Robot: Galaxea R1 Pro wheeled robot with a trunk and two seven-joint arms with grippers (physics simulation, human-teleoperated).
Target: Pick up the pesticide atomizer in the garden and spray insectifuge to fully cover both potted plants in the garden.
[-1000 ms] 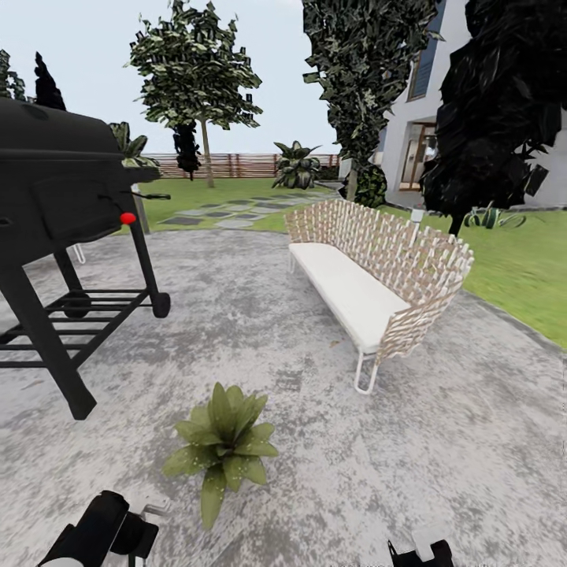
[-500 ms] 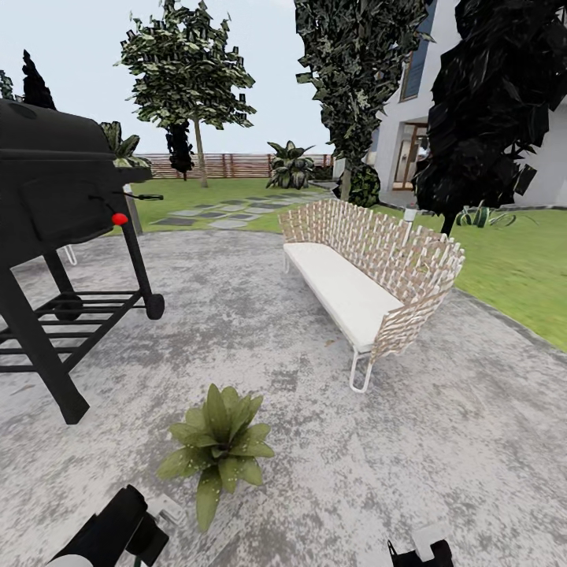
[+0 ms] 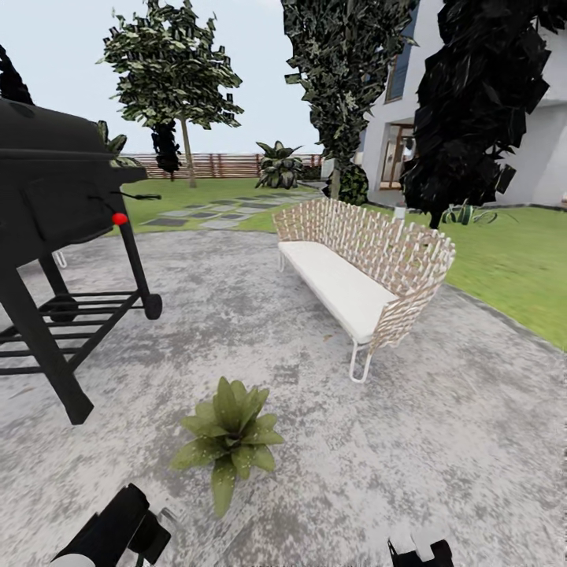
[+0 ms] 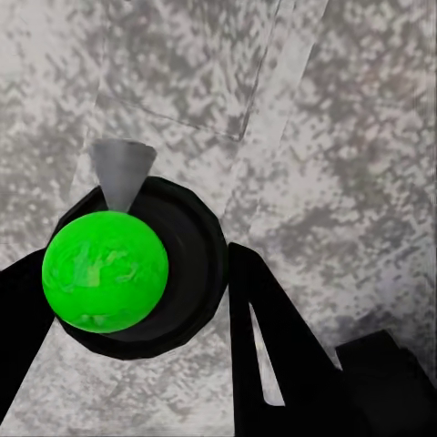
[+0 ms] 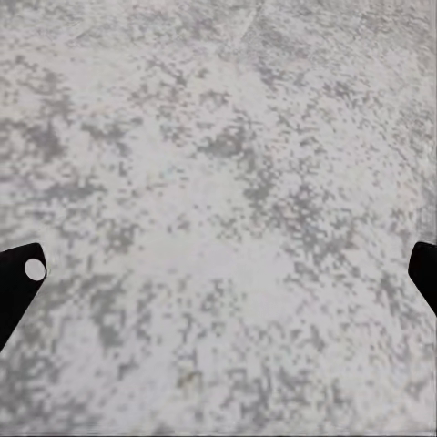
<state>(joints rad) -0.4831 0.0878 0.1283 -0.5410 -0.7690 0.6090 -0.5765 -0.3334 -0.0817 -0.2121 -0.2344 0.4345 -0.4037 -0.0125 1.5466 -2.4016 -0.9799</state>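
Note:
A potted plant (image 3: 228, 437), a low rosette of pointed green leaves, stands on the rough grey paving (image 3: 260, 331) just ahead of me. My left gripper (image 3: 153, 524) is at the lower left, a little short of the plant. In the left wrist view my left gripper (image 4: 137, 300) is shut on the pesticide atomizer (image 4: 187, 264), seen end-on as a dark round body with a bright green ball (image 4: 105, 271) and a small grey cone on it. My right gripper (image 3: 417, 551) sits at the bottom edge; its fingertips (image 5: 18, 278) stand wide apart, open over bare paving.
A black barbecue grill (image 3: 55, 236) on a stand fills the left. A woven bench with a white cushion (image 3: 362, 276) stands to the right of centre. Behind them are lawn (image 3: 504, 268), stepping stones (image 3: 205, 214), tall trees, a slat fence (image 3: 220, 164) and a house.
The head view has turned a little, so grill, bench and trees sit further left. My left arm has come slightly further up into the picture.

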